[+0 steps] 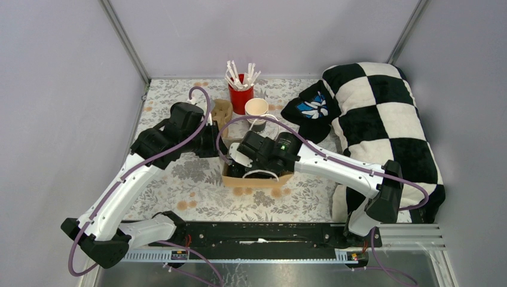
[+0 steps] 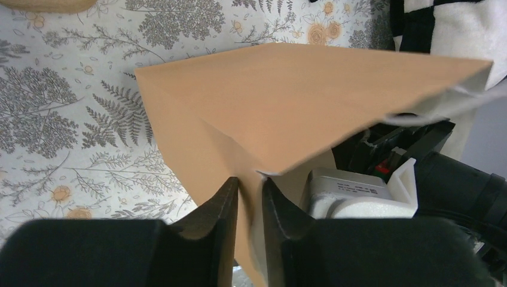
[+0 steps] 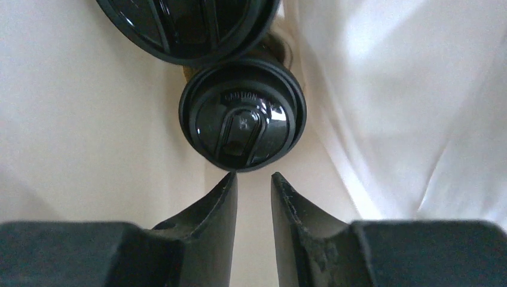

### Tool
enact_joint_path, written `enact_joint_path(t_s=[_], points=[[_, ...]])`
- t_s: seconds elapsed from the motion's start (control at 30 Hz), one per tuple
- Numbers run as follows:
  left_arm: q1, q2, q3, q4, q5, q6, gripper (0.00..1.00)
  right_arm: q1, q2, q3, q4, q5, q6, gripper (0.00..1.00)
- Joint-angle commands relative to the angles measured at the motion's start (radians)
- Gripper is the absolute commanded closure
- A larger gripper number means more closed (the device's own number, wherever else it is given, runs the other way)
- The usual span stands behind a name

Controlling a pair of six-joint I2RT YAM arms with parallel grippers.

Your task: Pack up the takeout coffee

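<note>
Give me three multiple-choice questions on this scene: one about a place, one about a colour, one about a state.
1. Where are the two lidded cups? A on a tray; B inside the paper bag; C on a shelf.
2. What colour is the cup holding the white sticks? A red; B blue; C green.
3. The right fingers are: A clamped on a lid; B out of view; C apart, holding nothing.
Answers: 1 B, bag walls surround both lids. 2 A, plainly red. 3 C, bare gap between them.

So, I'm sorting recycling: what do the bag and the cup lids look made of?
Bag: probably kraft paper, matte brown outside, with sharp folds and a thin edge. Cup lids: likely moulded plastic, glossy black, showing highlights and raised lettering.
</note>
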Motion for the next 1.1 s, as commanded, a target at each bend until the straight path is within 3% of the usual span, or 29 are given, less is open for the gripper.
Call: enact_joint_path(t_s=[0.0,0.3,0.67,1.07], points=[[-0.003,0.017,0.009,-0.006,0.024,-0.004,0.66,0.005,0.027,0.119,0.104,-0.015,-0.02,0.66],[-0.003,-0.009,0.08,-0.029,-0.015,-0.019,0.37,-0.017,0.016,0.094,0.16,-0.042,0.011,0.65],[-0.003,-0.056,0.18,-0.088,-0.168,-0.028,0.18,-0.046,0.012,0.273,0.128,-0.045,0.039,0.61],[-0.002,-0.094,0.302,-0.048,-0.315,-0.009,0.09,-0.048,0.041,0.601,0.01,0.002,0.092,0.4]])
